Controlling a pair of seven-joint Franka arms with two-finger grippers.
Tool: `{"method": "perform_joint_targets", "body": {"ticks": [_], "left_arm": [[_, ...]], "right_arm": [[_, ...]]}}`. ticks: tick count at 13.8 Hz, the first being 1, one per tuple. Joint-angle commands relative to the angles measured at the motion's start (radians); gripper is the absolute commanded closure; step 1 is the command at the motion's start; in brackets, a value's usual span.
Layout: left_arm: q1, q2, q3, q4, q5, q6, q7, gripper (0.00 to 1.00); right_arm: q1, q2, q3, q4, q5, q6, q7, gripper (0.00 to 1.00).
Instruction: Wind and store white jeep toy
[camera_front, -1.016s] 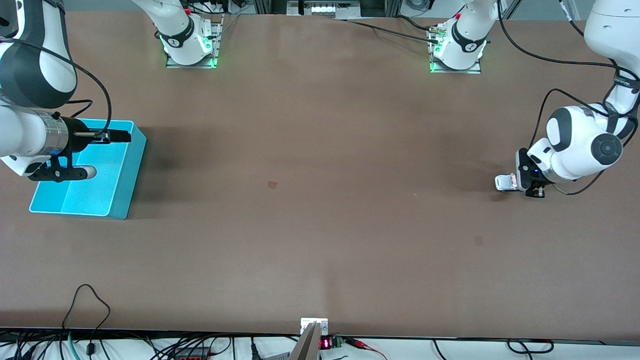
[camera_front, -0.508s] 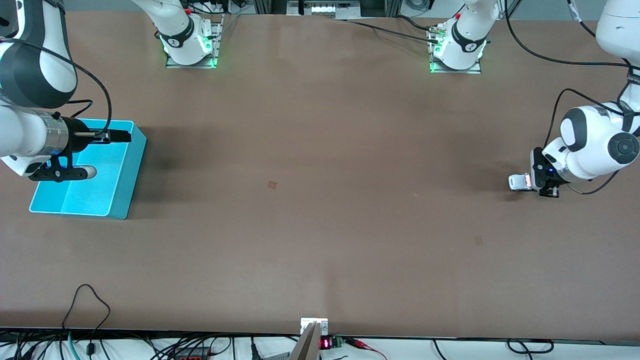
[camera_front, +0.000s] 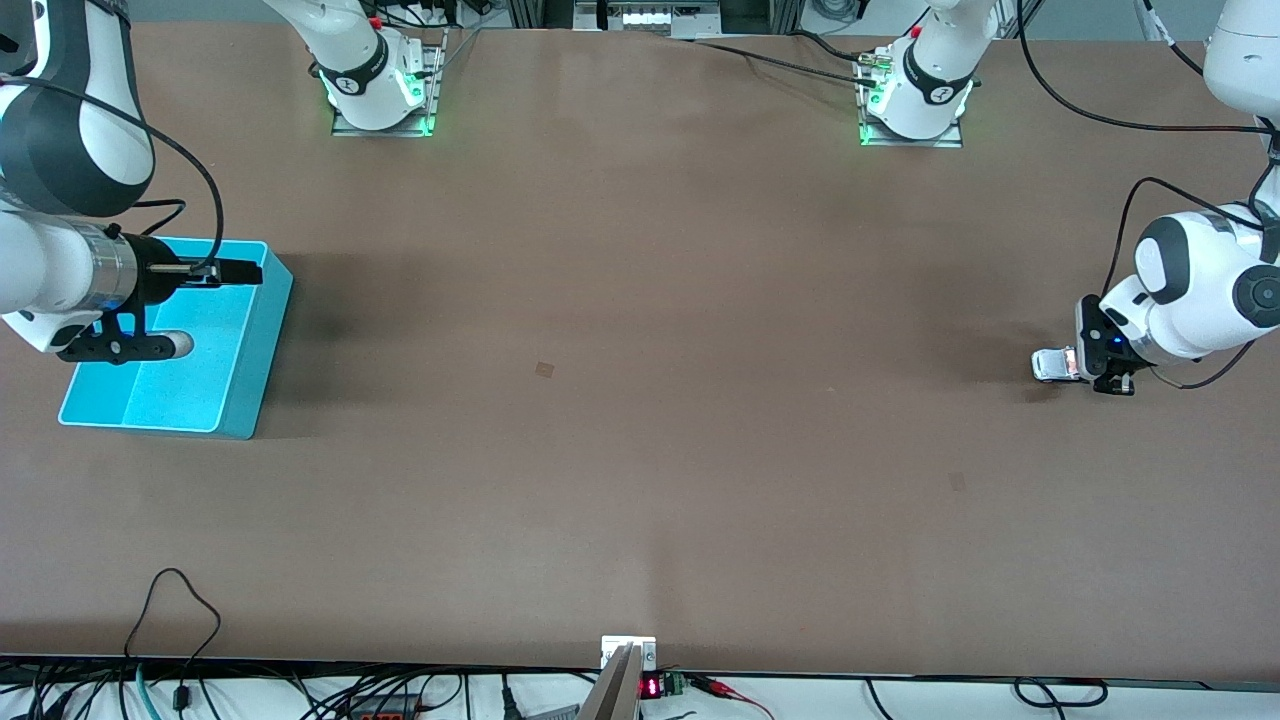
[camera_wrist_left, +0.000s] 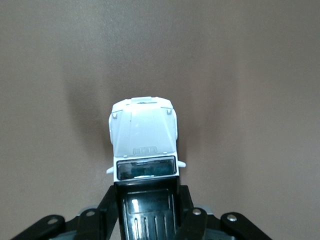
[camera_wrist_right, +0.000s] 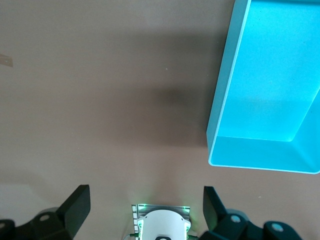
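The jeep (camera_front: 1052, 365) sits on the tabletop (camera_front: 640, 400) close to the edge at the left arm's end, about midway between the robots' edge and the camera's edge. The left tool (camera_front: 1085, 362) is clamped on its black rear section; in the left wrist view the jeep (camera_wrist_left: 144, 150) has its white hood pointing away from the tool (camera_wrist_left: 146, 212), and a dark finger (camera_wrist_left: 111, 210) presses each side of the roof. The wheels seem to be on the tabletop, though contact cannot be confirmed.

The right tool (camera_front: 210, 308) hangs over the bin (camera_front: 255, 370), which lies near the edge at the right arm's end. Its fingers (camera_wrist_right: 75, 205) stand wide apart and hold nothing; the right arm waits.

Compared with a second ago, the jeep and the left tool have slid together along the tabletop toward the left arm's edge, drawn rearward with the grip unchanged. The right tool and the bin are where they were.
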Motion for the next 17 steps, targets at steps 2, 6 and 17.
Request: {"method": "perform_joint_targets", "body": {"ticks": [2,6,17], "left_arm": [[0.026,0.113,-0.006,0.019,0.029,0.02,0.021,0.48],[0.028,-0.026,-0.105,0.021,0.012,-0.098,0.023,0.0],[-0.007,-0.171,-0.247,0.021,-0.138,-0.198,0.009,0.0]], "right_arm": [[-0.001,-0.003,0.002,0.008,0.015,-0.012,-0.007,0.0],[-0.001,-0.003,0.002,0.008,0.015,-0.012,-0.007,0.0],[-0.005,-0.002,0.002,0.008,0.017,-0.012,-0.01,0.0]]}}
